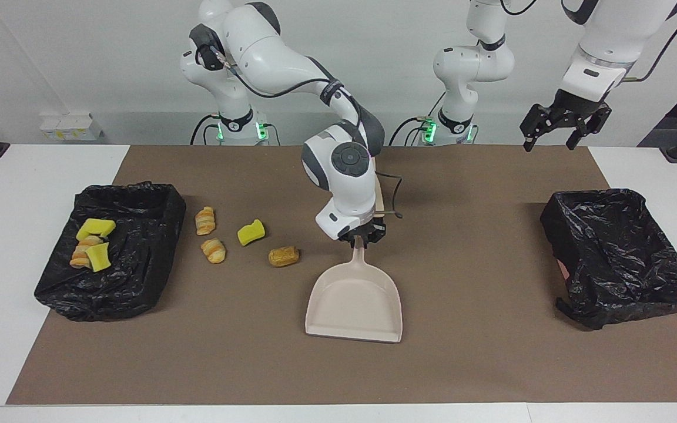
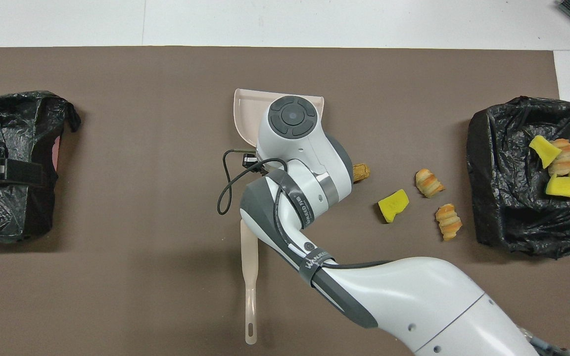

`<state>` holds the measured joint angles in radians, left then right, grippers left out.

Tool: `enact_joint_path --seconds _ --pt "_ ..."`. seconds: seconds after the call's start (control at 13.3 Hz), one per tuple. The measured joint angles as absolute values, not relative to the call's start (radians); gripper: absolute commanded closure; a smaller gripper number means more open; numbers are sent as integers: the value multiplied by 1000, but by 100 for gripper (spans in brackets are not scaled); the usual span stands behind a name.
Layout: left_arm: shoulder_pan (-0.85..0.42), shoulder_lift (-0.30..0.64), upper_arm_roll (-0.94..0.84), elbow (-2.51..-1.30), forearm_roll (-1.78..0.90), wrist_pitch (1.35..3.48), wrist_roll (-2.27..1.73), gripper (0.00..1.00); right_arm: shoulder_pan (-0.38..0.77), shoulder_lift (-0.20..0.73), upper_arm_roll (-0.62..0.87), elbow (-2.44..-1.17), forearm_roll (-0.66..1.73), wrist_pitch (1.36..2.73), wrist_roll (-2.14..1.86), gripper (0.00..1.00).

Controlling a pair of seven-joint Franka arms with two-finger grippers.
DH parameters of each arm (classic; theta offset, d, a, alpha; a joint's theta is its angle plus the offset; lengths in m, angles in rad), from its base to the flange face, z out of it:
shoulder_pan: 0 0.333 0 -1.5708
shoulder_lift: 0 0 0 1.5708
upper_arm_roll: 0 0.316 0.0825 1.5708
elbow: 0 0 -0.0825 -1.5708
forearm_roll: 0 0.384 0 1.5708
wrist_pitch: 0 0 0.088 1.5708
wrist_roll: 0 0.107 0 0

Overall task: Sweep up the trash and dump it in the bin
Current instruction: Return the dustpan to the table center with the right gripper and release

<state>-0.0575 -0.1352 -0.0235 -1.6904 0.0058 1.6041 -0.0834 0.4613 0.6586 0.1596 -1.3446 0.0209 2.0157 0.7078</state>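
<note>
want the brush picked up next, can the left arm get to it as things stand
Probably yes. The left gripper hangs raised over the left arm's end of the table, holding nothing. The brush lies flat near the robots; its handle end shows bare, though the right arm covers its other end from above.

The right arm bends down over the middle of the table, wrist near vertical, and its black two-finger right gripper (image 1: 364,235) is clamped on something. The left arm waits raised, its black left gripper (image 1: 563,124) hanging with fingers spread.
</note>
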Motion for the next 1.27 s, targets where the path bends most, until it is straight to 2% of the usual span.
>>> enact_joint_path --seconds 0.07,0.38,0.75,0.97,1.27 --pt "-55 -135 -23 -1690 6 1604 -83 0 467 668 159 -1335 21 2020 711 1" --pt "-55 -135 -25 -1690 6 1603 -83 0 468 665 158 -1328 19 2021 711 0" --pt "-55 -135 -25 -1690 6 1603 -83 0 486 597 164 -1358 20 1953 711 0" --pt "-55 -135 -25 -1690 6 1603 -83 0 515 532 184 -1445 21 1929 712 0" --pt "-55 -135 -25 -1690 6 1602 -83 0 622 417 192 -1591 21 1929 823 0"
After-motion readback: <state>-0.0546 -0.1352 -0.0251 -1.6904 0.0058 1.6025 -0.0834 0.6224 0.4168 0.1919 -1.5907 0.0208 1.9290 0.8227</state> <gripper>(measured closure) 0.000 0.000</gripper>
